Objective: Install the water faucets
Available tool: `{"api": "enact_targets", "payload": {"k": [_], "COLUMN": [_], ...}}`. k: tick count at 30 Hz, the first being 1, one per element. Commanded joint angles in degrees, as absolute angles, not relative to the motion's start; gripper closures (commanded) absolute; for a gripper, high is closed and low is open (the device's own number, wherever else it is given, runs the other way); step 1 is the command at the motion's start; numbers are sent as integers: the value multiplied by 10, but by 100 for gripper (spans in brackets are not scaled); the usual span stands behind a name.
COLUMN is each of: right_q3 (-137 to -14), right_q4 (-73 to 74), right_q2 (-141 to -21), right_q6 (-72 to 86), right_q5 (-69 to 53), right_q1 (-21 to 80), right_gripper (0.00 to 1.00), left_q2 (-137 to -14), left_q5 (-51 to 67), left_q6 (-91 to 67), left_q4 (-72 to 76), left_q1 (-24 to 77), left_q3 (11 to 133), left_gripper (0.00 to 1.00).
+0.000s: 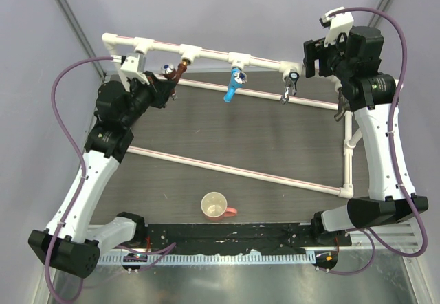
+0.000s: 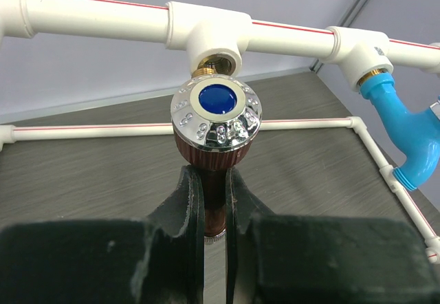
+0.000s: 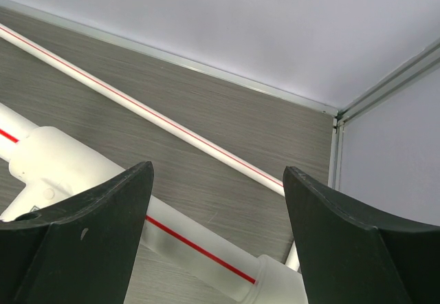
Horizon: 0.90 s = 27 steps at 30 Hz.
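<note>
Closest in, the left tool (image 2: pixel 213 183) pinches the copper faucet (image 2: pixel 210 156) by its stem; its long axis runs straight ahead, brass end at the tee socket (image 2: pixel 210 42) mouth. Far right, the right tool (image 3: pixel 218 187) gapes wide and empty, well apart.

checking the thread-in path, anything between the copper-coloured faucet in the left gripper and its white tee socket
Nothing visible. The left gripper is shut on the reddish-brown copper faucet, its brass end at the white plastic tee socket; the bright blue faucet hangs one socket aside.
</note>
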State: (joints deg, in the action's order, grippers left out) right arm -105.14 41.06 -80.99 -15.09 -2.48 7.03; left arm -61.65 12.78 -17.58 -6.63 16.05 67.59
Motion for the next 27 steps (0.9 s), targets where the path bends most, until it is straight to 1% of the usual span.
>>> {"api": "enact_targets", "payload": {"k": [1, 27], "right_q3": [-1035, -1034], "right_q4": [472, 468], "right_q2": [-812, -816], "right_q6": [-146, -146], "right_q5": [-82, -83], "right_q1": [96, 96], "right_gripper": [17, 17], "left_q2": [-618, -593], "left_q5": [146, 120], "left_q6": [-179, -155], "left_q4": [-3, -11], "left_q1": [171, 182], "left_q3": [697, 707], "left_gripper": [100, 100]}}
